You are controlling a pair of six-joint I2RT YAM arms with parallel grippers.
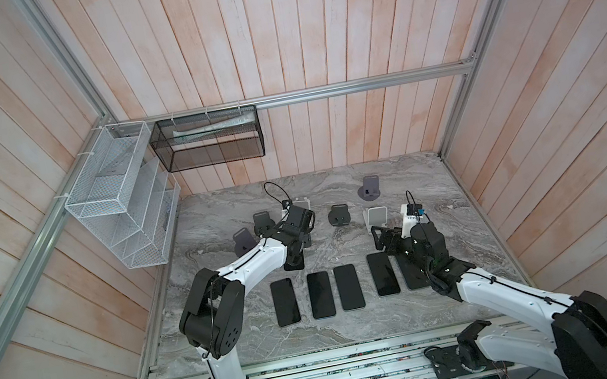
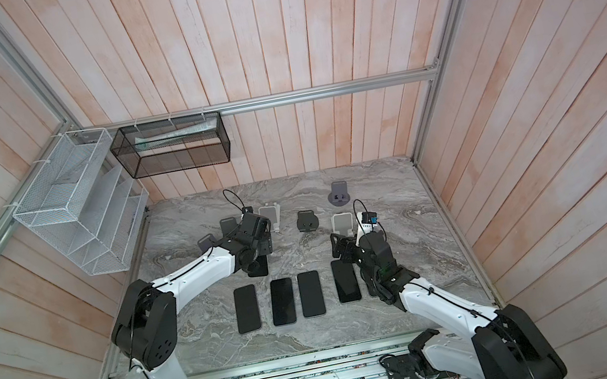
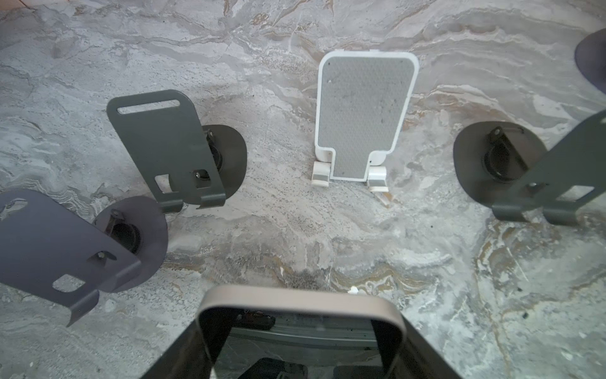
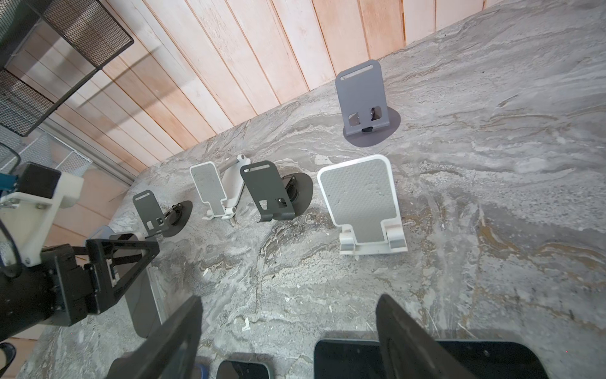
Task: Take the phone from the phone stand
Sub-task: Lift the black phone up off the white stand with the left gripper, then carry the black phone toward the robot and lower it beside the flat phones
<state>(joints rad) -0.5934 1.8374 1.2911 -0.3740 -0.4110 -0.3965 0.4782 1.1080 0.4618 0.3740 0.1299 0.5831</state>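
In both top views, the left fingers [image 1: 296, 251] are just behind the row of flat phones [image 1: 322, 294], and the right fingers [image 1: 378, 237] are above its right end. Left wrist: the left fingers clamp the phone [image 3: 300, 328] by its edges. Right wrist: the right fingers are splayed and empty over the row, and the gripped phone stands upright behind it.

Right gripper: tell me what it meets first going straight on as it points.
Probably the bare marble tabletop, just short of the nearer white phone stand; depth is unclear.
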